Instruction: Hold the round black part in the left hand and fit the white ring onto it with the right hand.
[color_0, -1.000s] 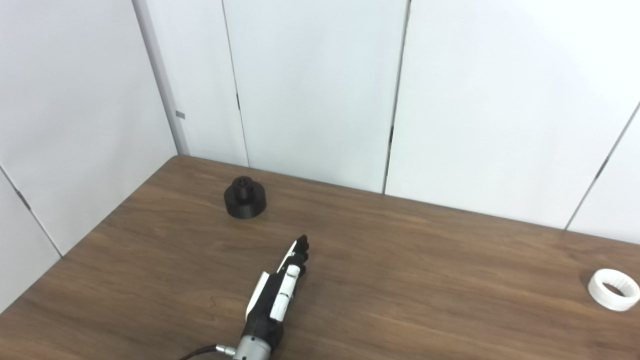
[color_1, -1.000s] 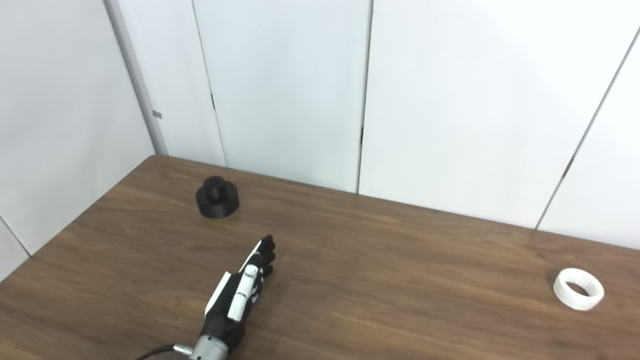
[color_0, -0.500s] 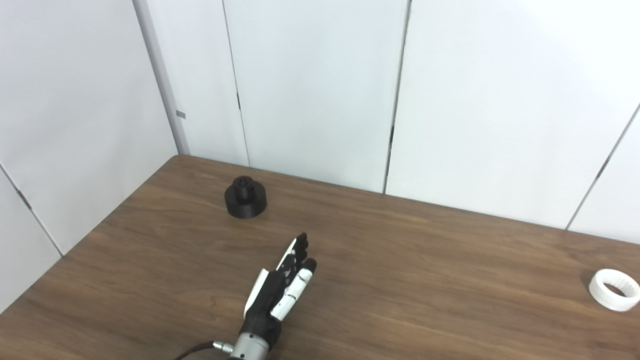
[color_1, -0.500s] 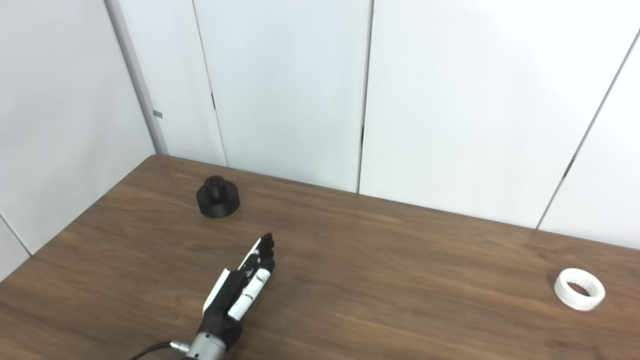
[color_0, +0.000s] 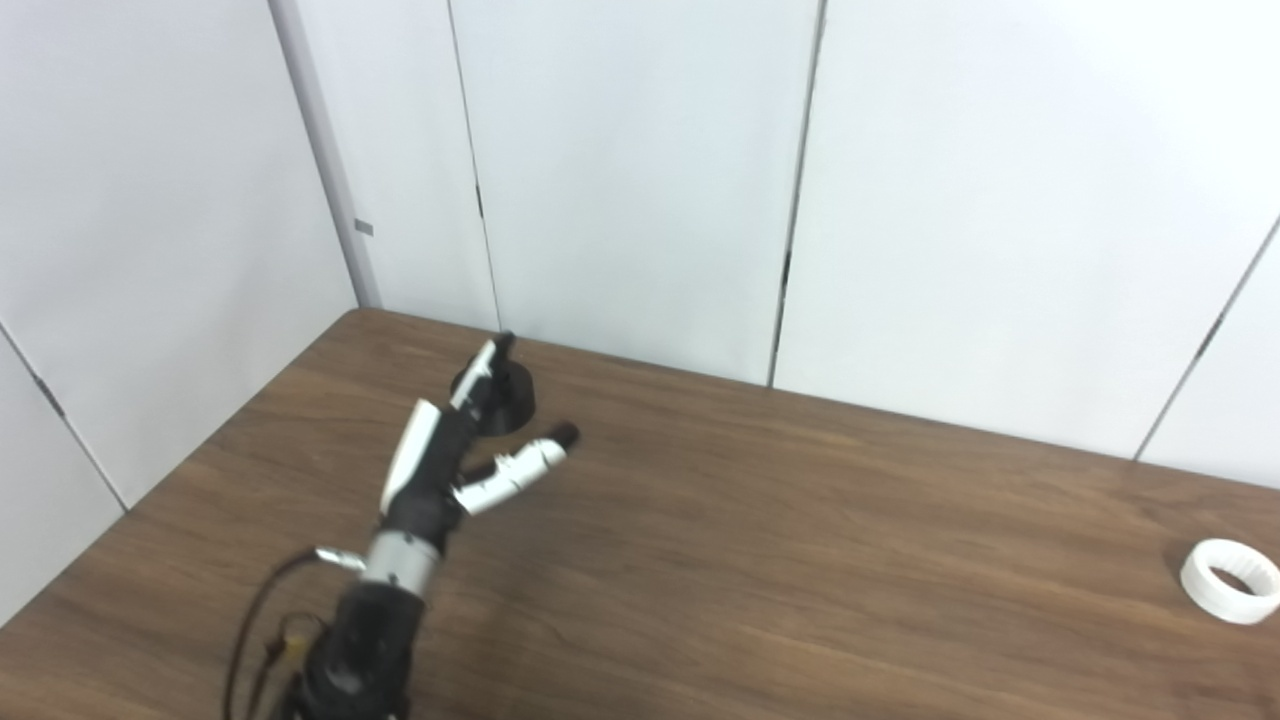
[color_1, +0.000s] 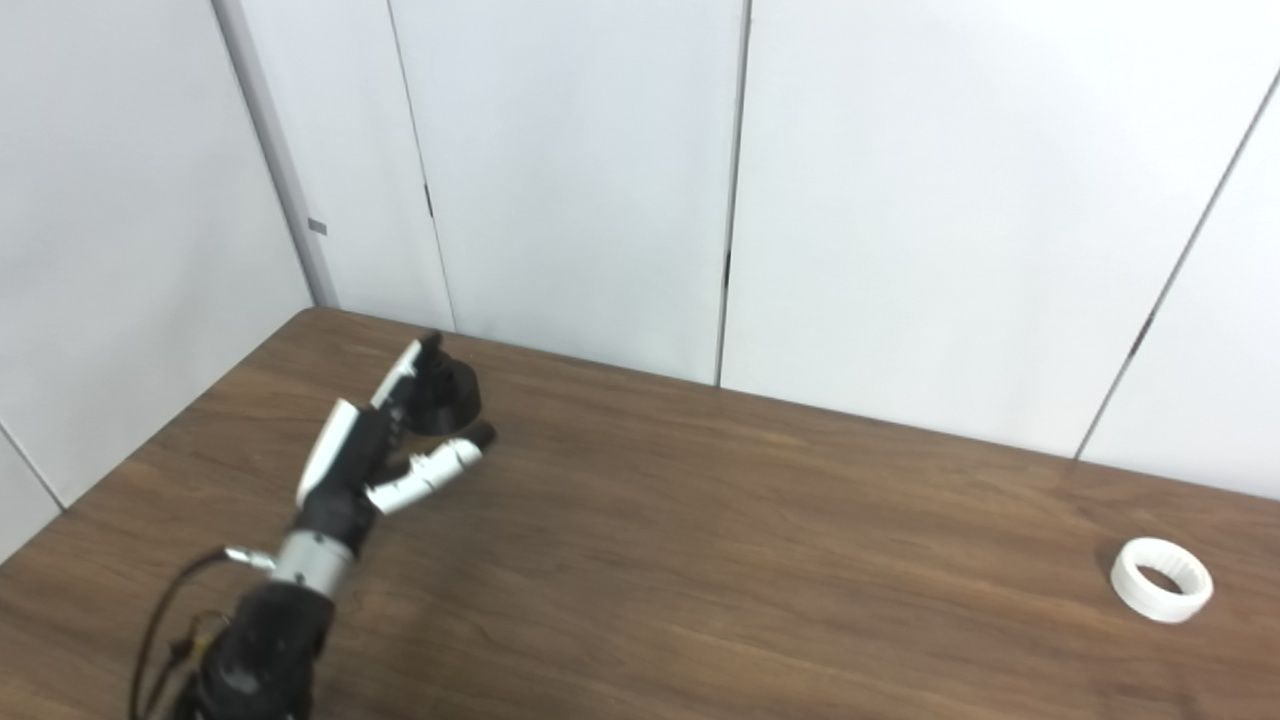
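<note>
The round black part (color_0: 505, 398) (color_1: 450, 397) stands on the brown table near its far left corner. My left hand (color_0: 455, 445) (color_1: 385, 440) is open, its fingers stretched along the part's left side and its thumb spread out below the part. The fingers hide the part's left half; whether they touch it I cannot tell. The white ring (color_0: 1229, 581) (color_1: 1161, 580) lies flat far off at the right edge of the table. My right hand is not in view.
White wall panels (color_0: 640, 180) close off the table's back and left sides just behind the black part. The table's left edge (color_0: 190, 460) runs well to the left of my left forearm.
My left hand has swung from the table's middle front up and to the left, reaching the black part, and its thumb has spread away from the fingers. The ring has stayed put.
</note>
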